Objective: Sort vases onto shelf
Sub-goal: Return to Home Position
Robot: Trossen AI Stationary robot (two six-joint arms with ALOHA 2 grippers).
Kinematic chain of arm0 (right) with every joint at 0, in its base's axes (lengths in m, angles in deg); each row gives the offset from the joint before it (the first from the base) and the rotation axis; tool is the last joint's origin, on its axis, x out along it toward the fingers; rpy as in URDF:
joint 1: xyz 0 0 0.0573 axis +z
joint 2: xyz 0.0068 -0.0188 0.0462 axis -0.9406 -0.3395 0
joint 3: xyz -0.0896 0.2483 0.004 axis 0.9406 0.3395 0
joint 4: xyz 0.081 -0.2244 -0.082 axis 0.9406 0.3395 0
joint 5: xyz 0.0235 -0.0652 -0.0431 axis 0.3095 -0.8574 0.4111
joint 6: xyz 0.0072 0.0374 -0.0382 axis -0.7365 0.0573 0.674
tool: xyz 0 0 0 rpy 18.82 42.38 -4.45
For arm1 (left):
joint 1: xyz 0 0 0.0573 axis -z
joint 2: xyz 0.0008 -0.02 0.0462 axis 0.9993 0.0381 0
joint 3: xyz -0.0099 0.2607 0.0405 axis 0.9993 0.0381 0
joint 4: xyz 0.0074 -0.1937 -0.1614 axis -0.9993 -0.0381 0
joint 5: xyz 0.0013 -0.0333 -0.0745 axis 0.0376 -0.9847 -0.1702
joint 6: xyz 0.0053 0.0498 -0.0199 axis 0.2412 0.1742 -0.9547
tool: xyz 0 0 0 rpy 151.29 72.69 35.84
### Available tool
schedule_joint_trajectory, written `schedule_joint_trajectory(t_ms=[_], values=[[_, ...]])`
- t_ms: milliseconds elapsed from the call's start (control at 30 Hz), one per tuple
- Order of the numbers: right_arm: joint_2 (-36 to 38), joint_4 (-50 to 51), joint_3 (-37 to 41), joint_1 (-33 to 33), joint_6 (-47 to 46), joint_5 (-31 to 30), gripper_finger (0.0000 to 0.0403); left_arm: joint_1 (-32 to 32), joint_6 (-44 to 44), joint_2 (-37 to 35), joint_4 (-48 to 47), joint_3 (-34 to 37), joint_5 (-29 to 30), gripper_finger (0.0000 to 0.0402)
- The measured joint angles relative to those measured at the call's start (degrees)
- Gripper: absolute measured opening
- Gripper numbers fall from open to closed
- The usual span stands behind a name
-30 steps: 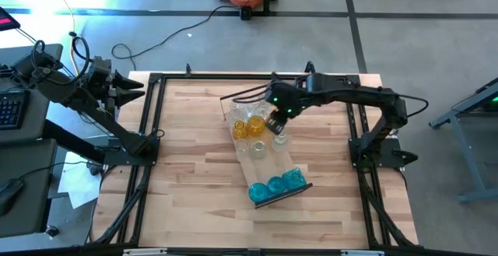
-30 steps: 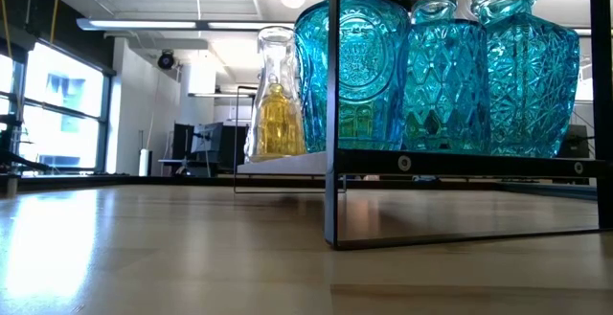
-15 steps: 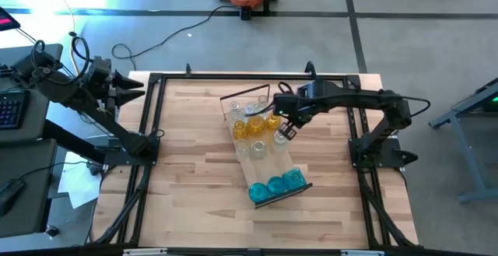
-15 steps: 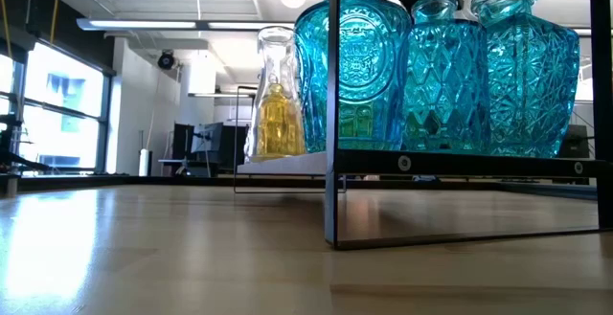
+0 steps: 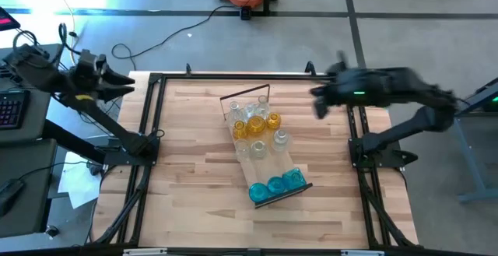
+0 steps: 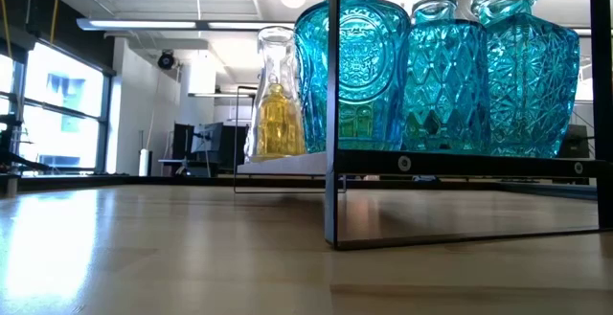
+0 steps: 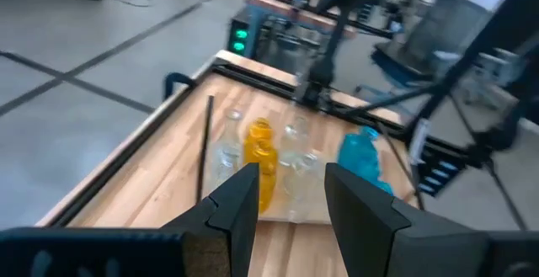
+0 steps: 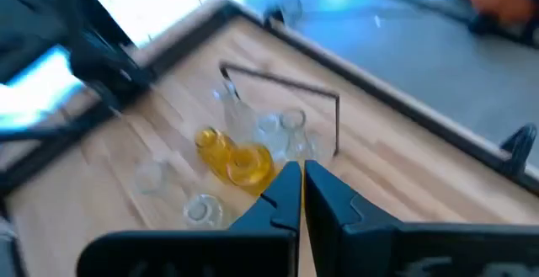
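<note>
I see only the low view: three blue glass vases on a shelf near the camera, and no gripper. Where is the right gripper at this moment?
Observer: In the high view the right gripper hangs over the right rear part of the pale-wood table, apart from the light-wood shelf.
Operator: Does it hold anything?
Observer: No. The right wrist view shows it shut, with nothing in it.
Operator: And the other arm?
Observer: The left gripper waits open, outside the table's left rear corner.
</note>
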Motion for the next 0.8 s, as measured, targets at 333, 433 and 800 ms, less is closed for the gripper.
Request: schedule_joint_trajectory(t_ms=[333, 433, 800], values=[[18.39, -4.03, 7.80, 12.92, 5.96, -2.49, 0.0000, -0.02, 4.82, -8.16, 0.38, 2.51, -15.12, 0.0127], [24.93, -4.86, 14.51, 15.19, 3.19, -2.66, 0.0000, -0.16, 0.06, -11.29, 0.45, 6.72, -13.49, 0.0127], [53.41, -20.51, 42.08, 18.12, -2.28, 3.41, 0.0000, -1.22, -13.07, -17.44, 13.43, 29.87, -11.48, 0.0127]])
